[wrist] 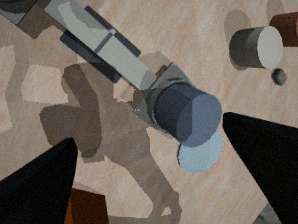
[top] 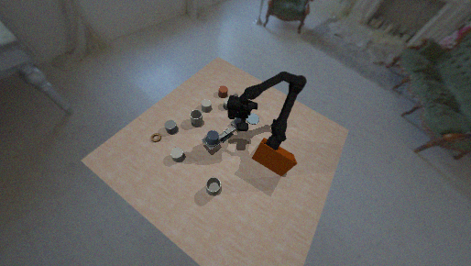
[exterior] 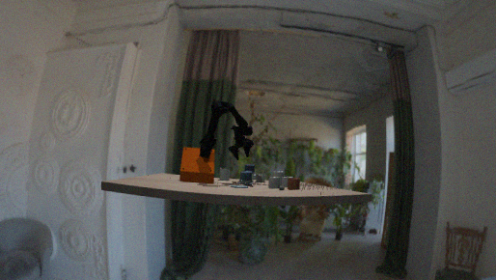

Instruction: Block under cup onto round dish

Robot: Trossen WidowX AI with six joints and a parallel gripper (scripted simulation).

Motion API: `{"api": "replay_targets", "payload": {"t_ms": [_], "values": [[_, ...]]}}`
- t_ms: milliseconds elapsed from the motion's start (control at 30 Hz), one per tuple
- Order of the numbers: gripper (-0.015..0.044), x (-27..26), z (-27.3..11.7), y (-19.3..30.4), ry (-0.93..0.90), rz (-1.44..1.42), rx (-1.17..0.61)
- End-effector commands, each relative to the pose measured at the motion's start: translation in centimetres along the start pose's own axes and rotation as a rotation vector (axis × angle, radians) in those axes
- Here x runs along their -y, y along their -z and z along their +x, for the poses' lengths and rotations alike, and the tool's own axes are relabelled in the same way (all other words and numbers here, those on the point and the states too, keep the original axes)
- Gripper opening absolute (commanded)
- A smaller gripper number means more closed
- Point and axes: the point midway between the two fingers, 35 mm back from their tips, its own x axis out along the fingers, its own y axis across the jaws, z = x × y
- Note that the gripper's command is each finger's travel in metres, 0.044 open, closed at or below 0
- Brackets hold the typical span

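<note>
Hovering above the table (top: 275,216) (exterior: 145,185) (wrist: 240,185) with the claw (top: 243,127) (exterior: 242,155) (wrist: 150,132) spread wide open, gripping nothing. Bent over from the orange base (top: 283,166) (exterior: 197,170) (wrist: 89,206), with fingers pointing downward. Seen from the wrist, framing the near cup (top: 237,122) (exterior: 246,178) (wrist: 187,115) between black fingertips, without touching. Upright on one end of the balance (top: 226,134) (wrist: 127,60), just beside the pale blue dish (top: 252,119) (exterior: 238,186) (wrist: 201,155), partly covering it in the wrist view. On the opposite end, upright too, the far cup (top: 213,138) (exterior: 249,167). Out of sight, the block; impossible to tell under which cup. Farther off on the table, a red cylinder (top: 223,92) (exterior: 293,183) (wrist: 285,30) and, well apart, a brown ring (top: 156,140), lying flat
</note>
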Motion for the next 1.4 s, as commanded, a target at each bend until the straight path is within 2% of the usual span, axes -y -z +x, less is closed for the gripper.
{"api": "replay_targets", "payload": {"t_ms": [0,633,1367], "values": [[0.044,1.2,1.0,0.3,-0.047,-0.115,-0.019],[0.044,7.7,6.3,4.3,-0.229,-0.69,-0.02],[0.044,7.2,8.8,4.5,-0.233,-0.681,-0.022]]}}
